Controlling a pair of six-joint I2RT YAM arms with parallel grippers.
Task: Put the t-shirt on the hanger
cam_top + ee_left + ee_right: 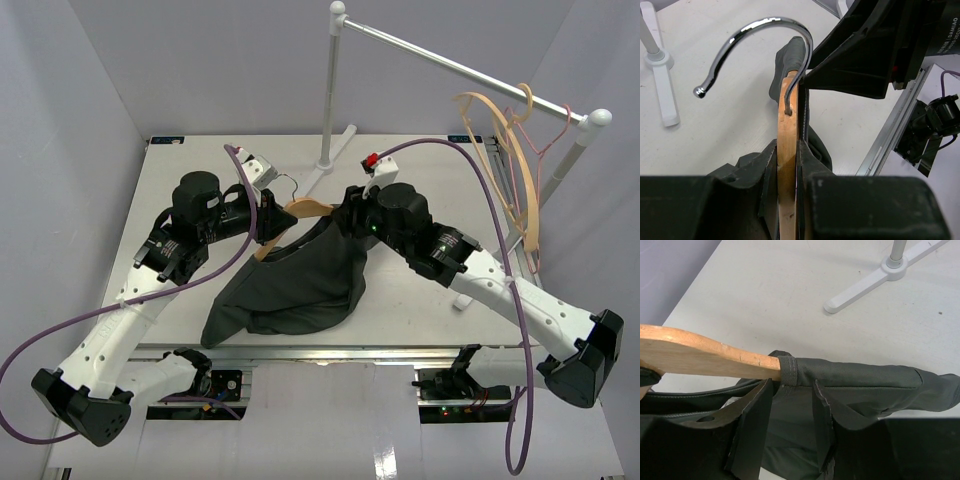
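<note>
1. Top external view: the t-shirt [290, 285] lies crumpled at the middle of the tabletop [190, 160]. Its lower end trails toward the near edge, and its neck end is raised toward the far edge.
2. The wooden hanger [305, 208] sits at the shirt's neck end. Part of its tan shoulder is bare between the two arms, and its metal hook [285, 185] points toward the far-left corner.
3. The left hand [262, 215] is clamped on the hanger just beside the hook. In the left wrist view its fingers [767, 170] press both faces of the edge-on wood [787, 125].
4. The chrome hook [770, 20] curves up and over from the top of the hanger.
5. In the right wrist view one wooden arm [700, 355] runs into the shirt's neckband [787, 371], and dark cloth [865, 380] covers it beyond that.
6. The right hand [788, 420] sits just below the neckband, its fingers [752, 420] standing apart with shirt fabric in the gap. Whether they pinch it I cannot tell.
7. A garment rail [450, 65] stands along the far-right corner with spare hangers [537, 220] on it, and its white foot [875, 282] rests on the tabletop.
</note>
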